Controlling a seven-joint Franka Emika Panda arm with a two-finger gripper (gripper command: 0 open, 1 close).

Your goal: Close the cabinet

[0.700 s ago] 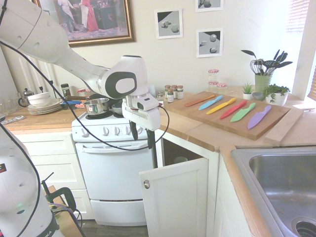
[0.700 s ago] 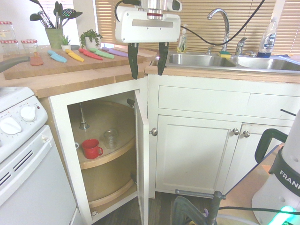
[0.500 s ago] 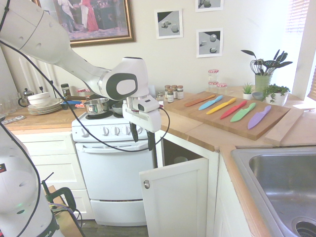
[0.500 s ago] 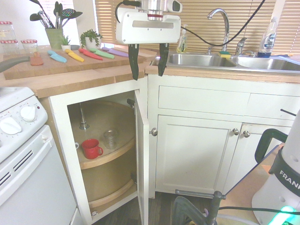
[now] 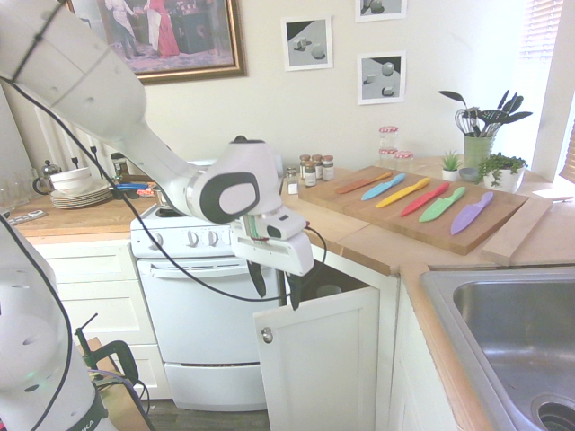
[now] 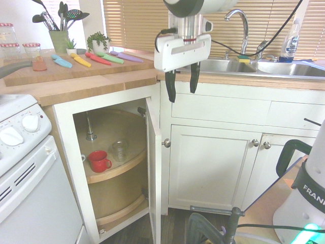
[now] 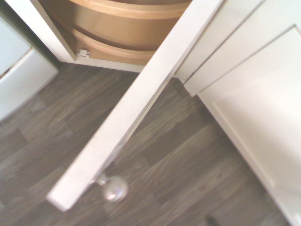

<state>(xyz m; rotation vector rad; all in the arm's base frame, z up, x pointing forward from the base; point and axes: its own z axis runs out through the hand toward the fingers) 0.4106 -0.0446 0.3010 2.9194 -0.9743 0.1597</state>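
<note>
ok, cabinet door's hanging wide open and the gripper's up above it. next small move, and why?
Probably lower the open gripper onto the knob side of the cabinet door. The door stands swung out from the frame, its knob facing away from the shelves, and the fingers hang just above its top edge, touching nothing. Once beside the panel, the fingers could push it shut.

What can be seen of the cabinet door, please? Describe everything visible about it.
The cabinet door is white, looks like painted wood, with a recessed shaker panel and one small round silver knob near its upper corner. It stands wide open, upright on its hinges, edge-on in the second exterior view. Behind it are round wooden shelves. The open gripper hangs just above its top edge; nothing visibly touches the door.
</note>
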